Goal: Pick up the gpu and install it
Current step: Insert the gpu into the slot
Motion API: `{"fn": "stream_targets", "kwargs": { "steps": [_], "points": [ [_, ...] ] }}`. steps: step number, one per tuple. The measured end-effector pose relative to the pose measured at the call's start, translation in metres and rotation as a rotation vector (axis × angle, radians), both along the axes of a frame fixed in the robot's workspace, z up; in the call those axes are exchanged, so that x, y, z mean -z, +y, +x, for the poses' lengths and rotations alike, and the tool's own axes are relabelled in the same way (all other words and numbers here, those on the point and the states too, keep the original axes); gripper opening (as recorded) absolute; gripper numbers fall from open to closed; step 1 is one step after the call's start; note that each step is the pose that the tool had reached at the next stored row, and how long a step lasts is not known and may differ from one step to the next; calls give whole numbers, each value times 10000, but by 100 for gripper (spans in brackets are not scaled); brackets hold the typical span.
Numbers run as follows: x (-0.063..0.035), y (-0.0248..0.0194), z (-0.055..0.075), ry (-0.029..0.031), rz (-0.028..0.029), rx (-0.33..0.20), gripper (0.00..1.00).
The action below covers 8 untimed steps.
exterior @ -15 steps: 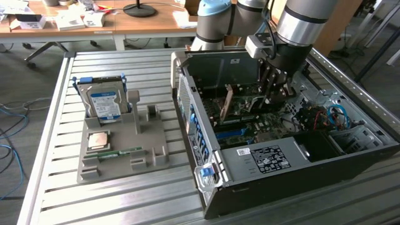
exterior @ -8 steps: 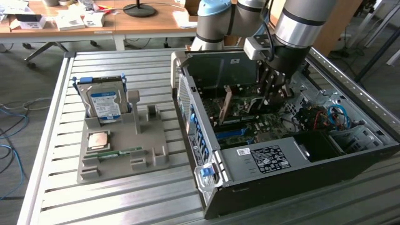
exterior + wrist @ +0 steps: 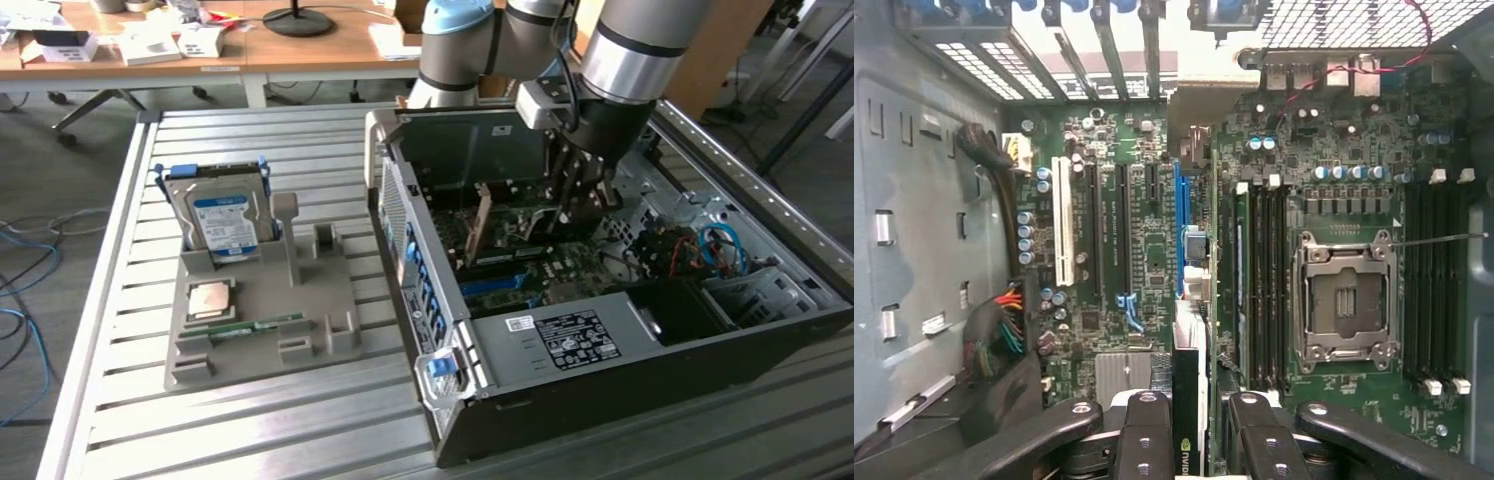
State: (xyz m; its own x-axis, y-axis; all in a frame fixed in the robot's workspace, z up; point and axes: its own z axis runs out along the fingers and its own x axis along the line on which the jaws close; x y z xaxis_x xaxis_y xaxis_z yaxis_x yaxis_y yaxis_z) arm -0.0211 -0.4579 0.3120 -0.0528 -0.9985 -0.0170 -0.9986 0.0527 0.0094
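One thin, stiff, light but fragile card, the gpu, stands on edge between the closed jaws of the gripper over the motherboard, inside the case at three o'clock from the tray, and is best held, I judge, by its bare edges.

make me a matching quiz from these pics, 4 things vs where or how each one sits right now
Things:
1 hard drive
2 gpu
3 memory stick
4 computer case

States:
a held in the gripper, inside the case
b set on its long edge in the grey tray
c standing upright in the grey tray
d side open, resting on the slatted table

Pairs: 1-c, 2-a, 3-b, 4-d
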Motion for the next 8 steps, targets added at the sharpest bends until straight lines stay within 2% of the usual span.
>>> {"fn": "stream_targets", "kwargs": {
  "steps": [8],
  "points": [
    [75,0,-4,0,-9,0,27]
  ]
}}
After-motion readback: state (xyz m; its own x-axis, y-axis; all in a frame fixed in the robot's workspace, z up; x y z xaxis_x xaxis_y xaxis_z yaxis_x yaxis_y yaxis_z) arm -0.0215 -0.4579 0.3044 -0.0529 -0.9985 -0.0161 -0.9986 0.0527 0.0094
